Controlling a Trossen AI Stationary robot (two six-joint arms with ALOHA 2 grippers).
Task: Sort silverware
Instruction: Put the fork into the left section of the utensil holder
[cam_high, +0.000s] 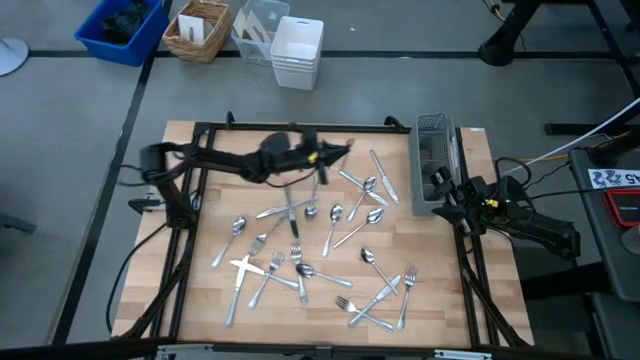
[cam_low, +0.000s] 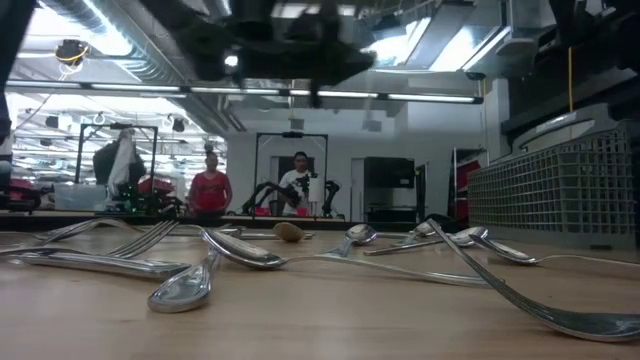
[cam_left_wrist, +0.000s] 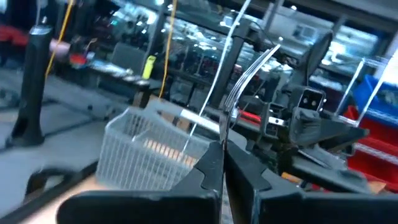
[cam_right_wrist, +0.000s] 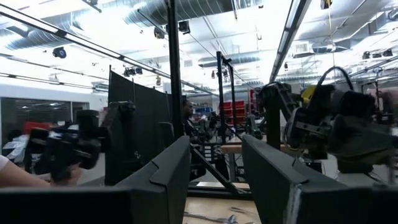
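Note:
Silverware (cam_high: 320, 250), a scatter of forks, spoons and knives, lies flat across the wooden table (cam_high: 200, 300); the low view shows it close up (cam_low: 240, 255). A wire-mesh caddy (cam_high: 435, 165) stands at the far right, and the left wrist view also shows the caddy (cam_left_wrist: 155, 149). My left gripper (cam_high: 343, 150) hangs above the table's far middle, shut on a fork (cam_left_wrist: 239, 81) and pointing toward the caddy. My right gripper (cam_high: 440, 188) waits open beside the caddy's near end, nothing between its fingers (cam_right_wrist: 168, 174). My left gripper pinches the fork between its two fingers at the handle just behind the neck (cam_left_wrist: 224, 127); the fingers hide the rest of the handle. They lie about level, pointing toward the table's right. The curved tines (cam_left_wrist: 255, 59) stick out past the fingertips, and the fork is clear of the table.
Black frame rails (cam_high: 300, 128) run along the table's edges. Beyond the far edge stand a blue bin (cam_high: 120, 28), a wicker basket (cam_high: 198, 30) and white containers (cam_high: 297, 50). People (cam_low: 210, 190) stand in the room behind.

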